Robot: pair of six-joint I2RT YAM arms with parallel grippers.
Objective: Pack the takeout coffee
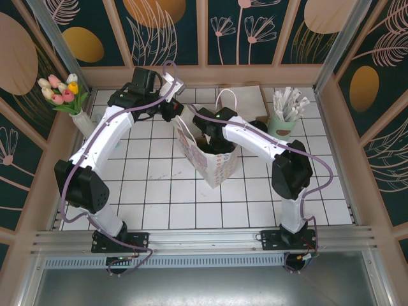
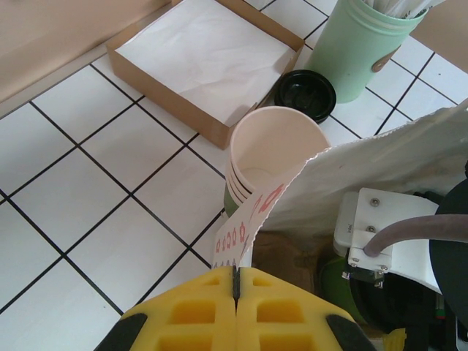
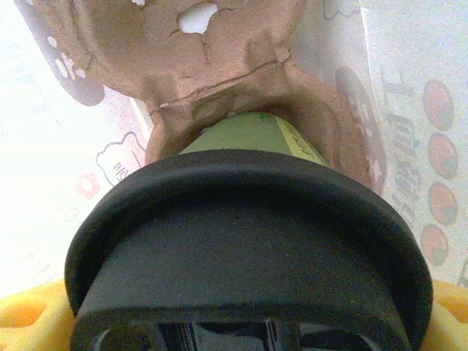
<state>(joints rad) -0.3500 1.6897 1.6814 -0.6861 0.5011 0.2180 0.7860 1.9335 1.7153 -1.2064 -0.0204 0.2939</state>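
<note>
The left hand [image 2: 235,292] is closed tight on the upper edge of the bag [image 1: 207,159], its yellow fingers [image 2: 190,322] pressed together with the printed paper pinched between them; from above, that hand sits at the bag's far left corner. The bag stands upright near the middle of the tiled table [image 1: 153,191]. The right hand [image 1: 220,145] reaches down into the bag's open mouth; its fingers [image 3: 22,314] stand wide, one at each side of the black lid [image 3: 248,241], holding the coffee [image 3: 256,135]; the green cup sits with its base in a pocket of a brown pulp carrier [image 3: 219,73] inside the bag, the bag's printed walls close around it.

Just beyond the bag, in the left wrist view, stands a stack of cups [image 2: 274,157], cream inside; behind it lie spare lids [image 2: 305,93], a mint cup [image 2: 358,47] of white sticks and a box [image 2: 205,58] of napkins. A vase [image 1: 83,122] of tulips stands at the far left corner.
</note>
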